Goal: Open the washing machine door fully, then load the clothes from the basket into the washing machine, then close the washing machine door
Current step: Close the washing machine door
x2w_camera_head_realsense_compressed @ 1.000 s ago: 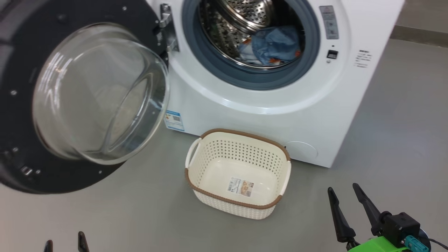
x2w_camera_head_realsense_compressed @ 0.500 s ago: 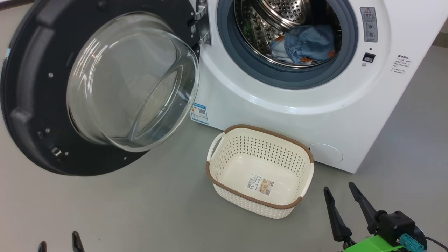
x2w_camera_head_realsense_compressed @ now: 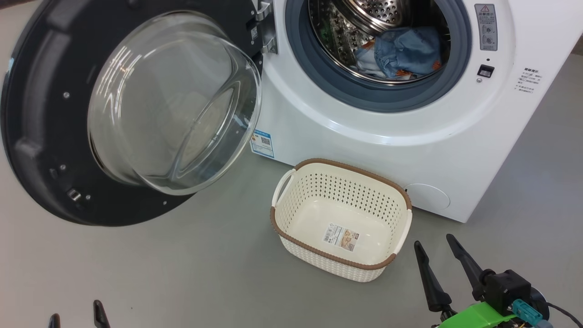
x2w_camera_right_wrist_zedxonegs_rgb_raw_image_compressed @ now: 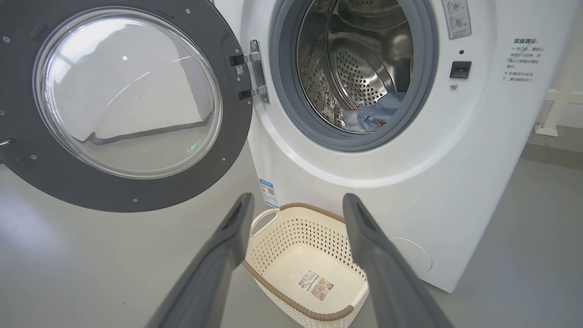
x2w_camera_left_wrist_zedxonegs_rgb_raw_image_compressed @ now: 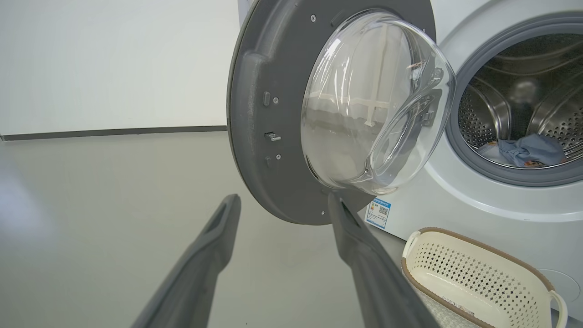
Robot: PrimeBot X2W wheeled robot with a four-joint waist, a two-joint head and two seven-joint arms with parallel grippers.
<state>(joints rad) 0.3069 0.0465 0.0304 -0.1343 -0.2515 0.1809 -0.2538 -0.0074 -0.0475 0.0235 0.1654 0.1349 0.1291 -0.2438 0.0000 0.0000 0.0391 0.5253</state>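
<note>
Large round black-rimmed glass-bowl door (x2w_camera_head_realsense_compressed: 136, 114), open: rigid, probably heavy; push outer rim; left gripper (x2w_camera_left_wrist_zedxonegs_rgb_raw_image_compressed: 283, 200), right gripper (x2w_camera_head_realsense_compressed: 433, 242) spread, empty.

Big round washing machine door (x2w_camera_head_realsense_compressed: 41, 114), upper left in the head view: the inner face is dark grey plastic, fairly matt, and the bulging clear glass bowl (x2w_camera_head_realsense_compressed: 173, 100) is smooth and full of reflections. The big white washing machine (x2w_camera_head_realsense_compressed: 364, 146) has a glossy, smooth shell, a dull grey rubber ring (x2w_camera_head_realsense_compressed: 378, 98) and a shiny perforated steel drum (x2w_camera_head_realsense_compressed: 378, 11). The light blue clothes (x2w_camera_head_realsense_compressed: 401, 50) are soft, crumpled cloth. Lower centre, the cream-white perforated plastic basket (x2w_camera_head_realsense_compressed: 319, 260) has a brown, woven-looking rim band (x2w_camera_head_realsense_compressed: 350, 169) and a paper label (x2w_camera_head_realsense_compressed: 340, 237). The grey floor (x2w_camera_head_realsense_compressed: 182, 273) is smooth with a faint sheen.
</note>
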